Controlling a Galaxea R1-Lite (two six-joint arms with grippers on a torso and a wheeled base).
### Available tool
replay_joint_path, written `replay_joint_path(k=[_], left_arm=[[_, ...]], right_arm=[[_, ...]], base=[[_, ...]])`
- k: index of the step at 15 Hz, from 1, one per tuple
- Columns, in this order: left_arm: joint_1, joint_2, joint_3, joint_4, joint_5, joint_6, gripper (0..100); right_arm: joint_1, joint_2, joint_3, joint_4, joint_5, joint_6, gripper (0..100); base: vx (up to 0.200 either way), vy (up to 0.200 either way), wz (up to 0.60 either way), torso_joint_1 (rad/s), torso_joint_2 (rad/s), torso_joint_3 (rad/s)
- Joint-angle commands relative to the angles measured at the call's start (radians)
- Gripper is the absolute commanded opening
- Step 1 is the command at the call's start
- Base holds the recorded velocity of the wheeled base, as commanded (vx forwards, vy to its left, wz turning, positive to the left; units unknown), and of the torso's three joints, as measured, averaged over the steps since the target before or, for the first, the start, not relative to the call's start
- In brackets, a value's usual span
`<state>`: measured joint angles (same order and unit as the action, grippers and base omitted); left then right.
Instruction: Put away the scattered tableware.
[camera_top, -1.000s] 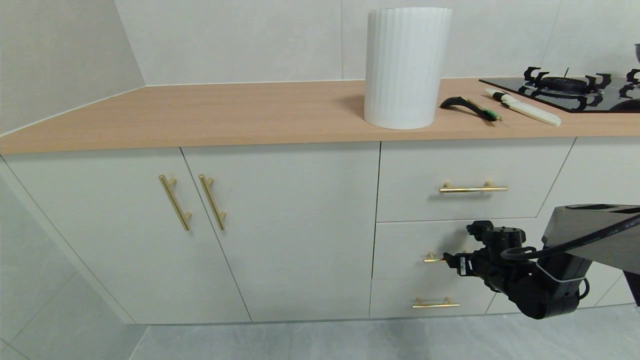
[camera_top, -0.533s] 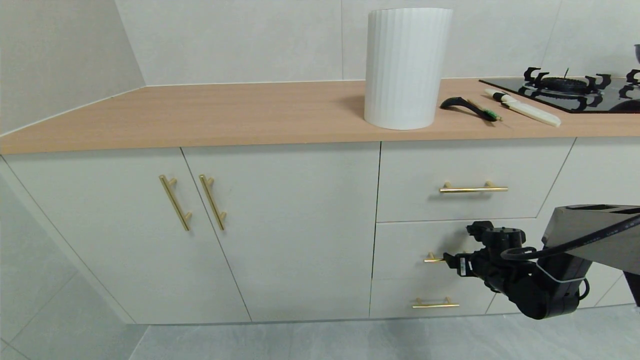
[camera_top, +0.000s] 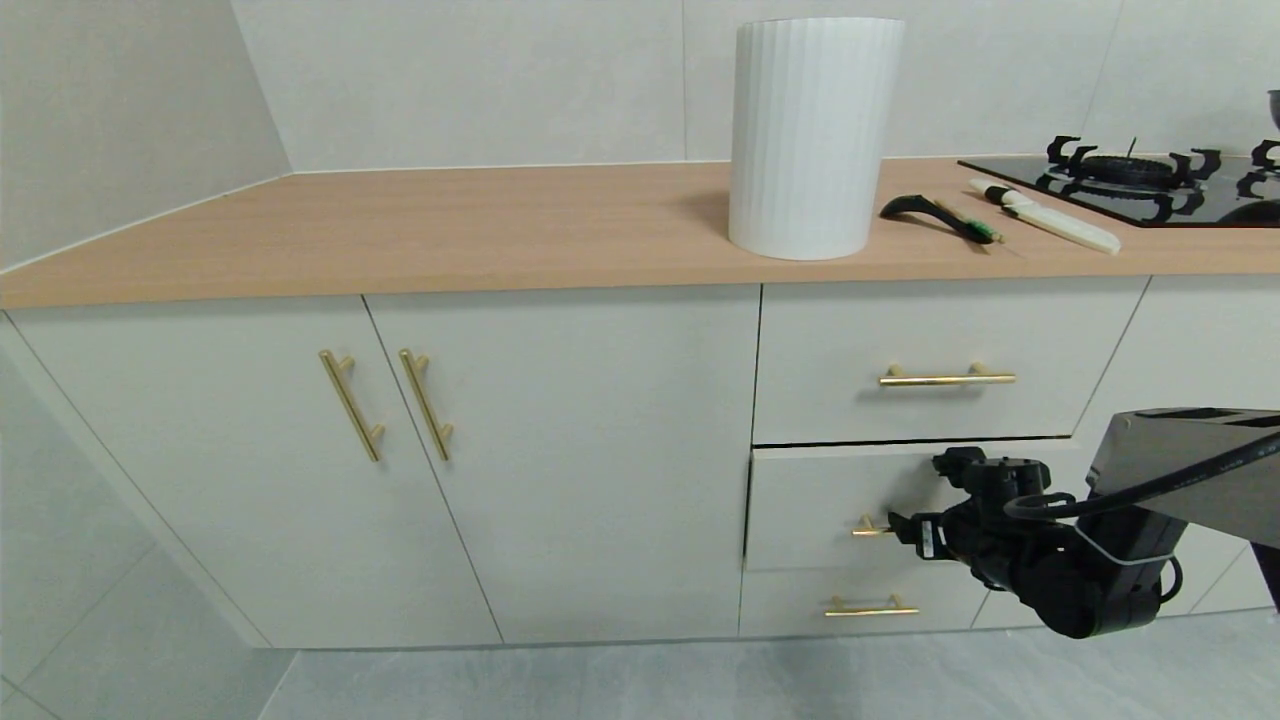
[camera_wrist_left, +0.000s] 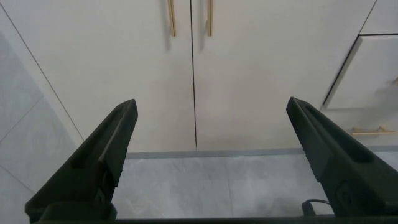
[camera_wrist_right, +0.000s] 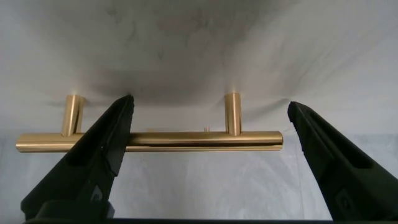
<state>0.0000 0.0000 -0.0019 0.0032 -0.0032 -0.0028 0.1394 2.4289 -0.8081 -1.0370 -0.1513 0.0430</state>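
On the wooden counter (camera_top: 450, 225) lie a black spoon (camera_top: 935, 213) with a green-tipped stick beside it, and a white knife (camera_top: 1050, 220), both right of a tall white ribbed container (camera_top: 810, 135). My right gripper (camera_top: 900, 525) is low at the middle drawer (camera_top: 810, 500), at its brass handle (camera_top: 868, 528). In the right wrist view the handle (camera_wrist_right: 186, 140) crosses between the fingers of the right gripper (camera_wrist_right: 209, 104), which stand wide apart. The drawer is out a crack, with a dark gap along its top. My left gripper (camera_wrist_left: 211, 102) hangs open before the cabinet doors (camera_wrist_left: 193, 62), holding nothing.
A black gas hob (camera_top: 1130, 180) occupies the counter's right end. Above the middle drawer is a shut top drawer (camera_top: 940, 355) and below it a bottom drawer (camera_top: 870, 605). Two doors with brass handles (camera_top: 385, 400) are on the left. Grey floor lies in front.
The middle drawer has slid out slightly, opening a dark gap along its top and left edges. My right gripper has shifted a little toward me with the handle.
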Motion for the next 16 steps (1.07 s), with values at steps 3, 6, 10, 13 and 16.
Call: replay_joint_path(k=[3,6,10,13,16], left_arm=[[0.0,0.0,-0.001,0.0,0.0,0.0,100],[0.0,0.0,-0.001,0.0,0.0,0.0,100],[0.0,0.0,0.0,0.0,0.0,0.0,100],[0.0,0.0,0.0,0.0,0.0,0.0,100],[-0.002,0.0,0.0,0.0,0.0,0.0,100]], right_arm=[[0.0,-0.119,0.055,0.08,0.007,-0.003,100],[0.0,-0.295,0.09,0.281,0.055,-0.005,100],[0.014,-0.64,0.093,0.584,0.147,-0.005,100],[0.054,-0.72,0.093,0.595,0.16,0.003,100],[0.071,-0.63,0.099,0.488,0.144,0.005,100]], base=[[0.0,0.0,0.0,0.0,0.0,0.0],[0.0,0.0,0.0,0.0,0.0,0.0],[0.0,0.0,0.0,0.0,0.0,0.0],[0.0,0.0,0.0,0.0,0.0,0.0],[0.0,0.0,0.0,0.0,0.0,0.0]])
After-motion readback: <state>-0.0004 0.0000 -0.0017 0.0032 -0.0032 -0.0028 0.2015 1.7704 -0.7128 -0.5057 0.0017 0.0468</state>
